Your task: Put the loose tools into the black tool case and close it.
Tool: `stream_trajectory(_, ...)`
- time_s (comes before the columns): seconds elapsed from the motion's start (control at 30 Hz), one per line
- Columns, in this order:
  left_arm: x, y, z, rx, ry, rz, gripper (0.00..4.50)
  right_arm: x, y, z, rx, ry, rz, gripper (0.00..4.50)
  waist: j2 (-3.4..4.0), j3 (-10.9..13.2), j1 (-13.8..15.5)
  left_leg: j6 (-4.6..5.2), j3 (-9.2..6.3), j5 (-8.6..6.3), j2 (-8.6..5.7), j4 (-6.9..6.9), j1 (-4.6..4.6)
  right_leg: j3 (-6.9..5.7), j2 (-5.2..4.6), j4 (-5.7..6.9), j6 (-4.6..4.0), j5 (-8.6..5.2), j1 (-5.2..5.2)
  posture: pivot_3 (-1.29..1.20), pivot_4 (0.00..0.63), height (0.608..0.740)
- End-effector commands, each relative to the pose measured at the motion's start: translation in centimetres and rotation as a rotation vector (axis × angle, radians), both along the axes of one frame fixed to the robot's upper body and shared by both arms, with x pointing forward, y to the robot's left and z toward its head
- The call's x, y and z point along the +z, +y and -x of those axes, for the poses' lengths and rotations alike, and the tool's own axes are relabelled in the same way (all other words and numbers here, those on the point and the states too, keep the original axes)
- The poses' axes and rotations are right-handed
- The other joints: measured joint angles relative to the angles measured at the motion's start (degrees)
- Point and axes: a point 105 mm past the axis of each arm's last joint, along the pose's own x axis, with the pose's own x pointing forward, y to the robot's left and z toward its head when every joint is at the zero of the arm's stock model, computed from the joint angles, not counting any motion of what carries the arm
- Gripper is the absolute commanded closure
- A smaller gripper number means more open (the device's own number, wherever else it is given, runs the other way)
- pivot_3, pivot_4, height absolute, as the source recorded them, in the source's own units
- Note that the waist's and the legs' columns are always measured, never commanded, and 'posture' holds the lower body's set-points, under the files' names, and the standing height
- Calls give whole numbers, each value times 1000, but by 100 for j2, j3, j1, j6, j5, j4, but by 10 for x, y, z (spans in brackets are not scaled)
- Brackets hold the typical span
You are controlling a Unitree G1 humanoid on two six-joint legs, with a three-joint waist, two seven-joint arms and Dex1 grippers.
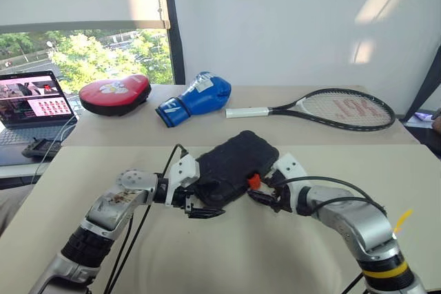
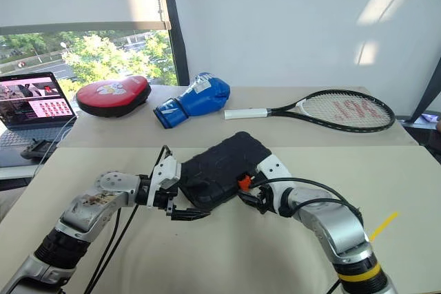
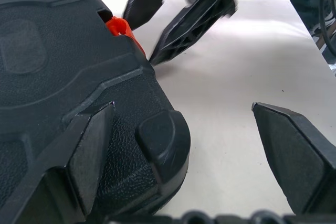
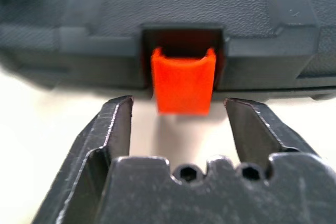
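The black tool case [image 1: 234, 165] lies shut, so whatever is inside it is hidden. In the right wrist view its far edges blur and run off the picture. The laptop [image 1: 31, 111] is cut by the edge, its screen content too small to read. The racket's [image 1: 331, 109] lettering is illegible.

Black tool case [image 1: 234, 163]: matt, pebbled plastic; orange latch [image 4: 182, 81]: smooth plastic; table [image 1: 310, 253]: matt, smooth.

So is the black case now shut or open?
Shut: the black tool case shows its lid down, orange latch at the front edge.
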Motion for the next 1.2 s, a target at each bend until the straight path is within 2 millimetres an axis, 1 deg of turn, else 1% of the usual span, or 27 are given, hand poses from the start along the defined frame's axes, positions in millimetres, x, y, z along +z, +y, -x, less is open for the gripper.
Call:
stream_trajectory(0.03,-19,8,-1,54,66,-51,0,6,-5,13,6,50,40,2053,0,0,2,1,0,-1,0,0,0,0,-1,-1,0,0,1,0,150,740)
stream_trajectory(0.1,-19,8,-1,53,65,-53,0,2,-6,11,-8,79,59,2729,0,0,-2,10,-1,-6,1,0,0,0,-6,-1,0,0,2,0,150,740)
stream_trajectory(0.13,-20,7,0,52,65,-53,0,-1,-6,8,-15,90,71,3192,0,0,-6,18,-1,-10,1,-1,1,1,-7,-1,0,0,1,0,150,740)
stream_trajectory(0.23,-19,6,0,51,62,-52,0,-4,-1,-4,-15,106,93,4207,0,0,-14,18,0,-10,2,0,2,3,-6,-1,-1,0,0,0,150,740)
stream_trajectory(0.27,-19,6,-1,52,62,-51,0,-4,1,-9,-14,108,96,4473,0,0,-12,18,0,-10,2,1,3,3,-4,-1,-2,1,0,0,150,740)
stream_trajectory(0.43,-20,5,0,53,64,-49,0,-2,17,-44,7,90,121,4473,0,0,-21,8,1,-4,-1,0,1,2,-2,0,-3,2,-1,0,150,740)
stream_trajectory(0.67,-22,4,4,54,73,-42,0,-6,25,-65,41,81,139,4473,0,0,-93,0,2,1,-2,0,1,0,-1,1,-3,3,1,0,150,740)
stream_trajectory(0.73,-22,4,4,61,77,-35,0,-4,28,-67,46,68,112,4473,0,0,-109,3,1,0,-1,1,2,1,0,1,-4,4,2,0,150,740)
stream_trajectory(0.83,-23,6,4,76,79,-33,0,8,34,-69,39,31,-5,4473,0,0,-131,3,2,0,6,-1,4,3,4,3,-8,6,-1,0,150,740)
stream_trajectory(0.93,-24,6,5,79,84,-31,0,14,38,-67,39,26,-61,4473,0,1,-138,-4,3,3,10,-6,0,3,6,9,-12,9,-12,0,150,740)
stream_trajectory(1.03,-25,6,5,80,86,-29,0,12,39,-63,32,57,-102,4473,0,1,-144,-23,4,14,11,-13,0,3,8,8,-13,9,-15,0,150,740)
stream_trajectory(1.2,-27,9,3,90,88,-31,0,7,36,-57,-13,103,-173,4473,1,0,-140,-24,4,14,11,-19,0,3,5,7,-13,10,-15,0,150,740)
